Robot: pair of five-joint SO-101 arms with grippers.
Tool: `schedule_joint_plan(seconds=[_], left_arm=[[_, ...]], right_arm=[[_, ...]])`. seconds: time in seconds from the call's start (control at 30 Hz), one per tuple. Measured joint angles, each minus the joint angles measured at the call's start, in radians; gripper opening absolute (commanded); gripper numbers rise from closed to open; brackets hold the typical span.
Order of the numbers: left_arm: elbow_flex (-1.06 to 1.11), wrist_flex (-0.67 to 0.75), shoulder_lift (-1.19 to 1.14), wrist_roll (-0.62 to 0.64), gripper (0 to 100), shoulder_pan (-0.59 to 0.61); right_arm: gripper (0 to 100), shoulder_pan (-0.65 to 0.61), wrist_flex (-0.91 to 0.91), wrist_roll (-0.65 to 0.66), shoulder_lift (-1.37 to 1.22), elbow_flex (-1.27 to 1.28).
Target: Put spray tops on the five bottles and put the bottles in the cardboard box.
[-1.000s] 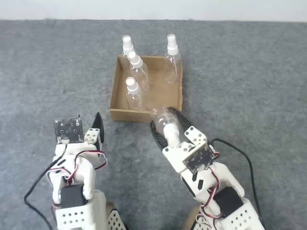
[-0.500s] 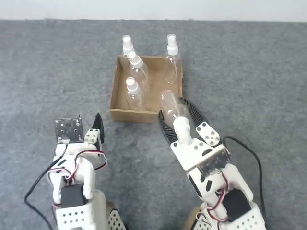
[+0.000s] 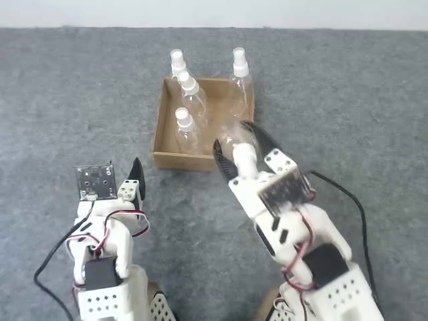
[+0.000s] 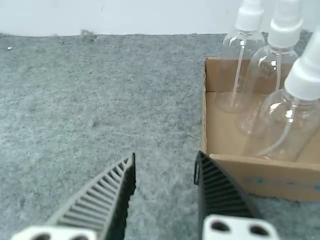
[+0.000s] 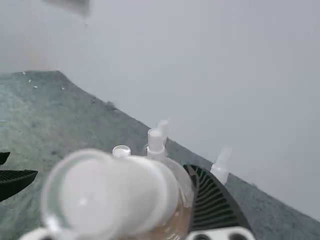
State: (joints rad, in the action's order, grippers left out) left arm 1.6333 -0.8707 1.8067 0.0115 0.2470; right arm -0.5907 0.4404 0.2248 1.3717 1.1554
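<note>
High view: bright, even, diffuse light from overhead; grey table point(image 3: 348, 93) uniformly lit, no hot spots. Shadows soft and faint: a thin dark rim under the arms, slight shade along the inner walls of the cardboard box point(image 3: 160, 144). Small glints on the boxed bottles point(image 3: 192, 100). Left wrist view: same flat light, table barely darker beneath the left gripper point(image 4: 166, 157). Right wrist view: pale wall bright; bottle point(image 5: 110, 195) in the right gripper point(image 5: 100, 172) glares near-white by the lens

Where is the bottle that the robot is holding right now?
In the high view, the bottle is in the right gripper, tilted over the near right corner of the cardboard box, beside a standing bottle.
</note>
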Motion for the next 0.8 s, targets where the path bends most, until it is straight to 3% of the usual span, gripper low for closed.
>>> schedule_joint_plan(seconds=[0.27,0.67,0.8], left_arm=[[0.0,0.0,0.0,0.0,18,0.0],[0.0,0.0,0.0,0.0,18,0.0],[0.0,0.0,0.0,0.0,18,0.0]], right_arm=[[0.6,0.008,0.0,0.0,-0.259,-0.098],[0.6,0.008,0.0,0.0,-0.436,-0.23],[0.6,0.028,-0.04,-0.061,-0.505,-0.239]])
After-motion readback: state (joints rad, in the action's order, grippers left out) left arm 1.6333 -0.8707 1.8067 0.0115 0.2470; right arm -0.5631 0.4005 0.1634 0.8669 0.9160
